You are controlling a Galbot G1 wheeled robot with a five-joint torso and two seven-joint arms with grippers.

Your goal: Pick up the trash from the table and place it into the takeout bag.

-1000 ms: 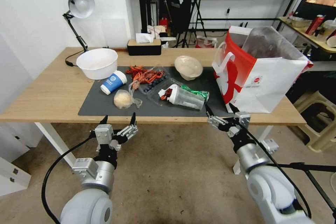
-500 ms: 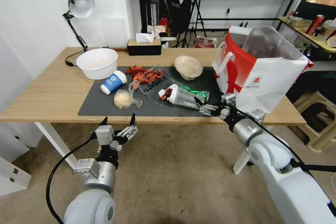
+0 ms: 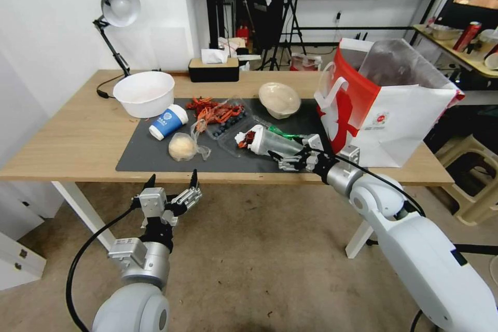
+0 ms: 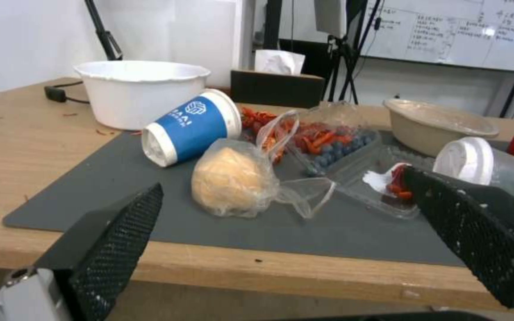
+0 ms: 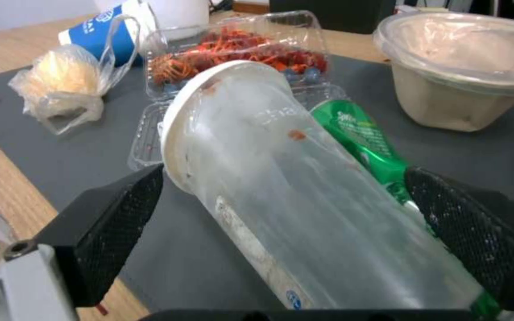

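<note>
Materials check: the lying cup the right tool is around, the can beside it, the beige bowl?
Clear plastic cup: thin see-through plastic, glossy, smeared, with a white lid; the right tool is open around it. Green can: probably thin metal, shiny printed skin, dented. Beige bowl: matte, fibrous look, likely paper pulp, with a clear film or liner over its mouth.

Both arms: glossy white rounded shells, brushed silver cylindrical wrist joints, black collars. Left gripper [image 3: 171, 182] and right gripper [image 3: 284, 156]: silver metal linkage bodies, small screws, black fingers. Finger pads [image 4: 114, 240] are black with a fine mesh texture. A black cable loops along each forearm to the wrist.
</note>
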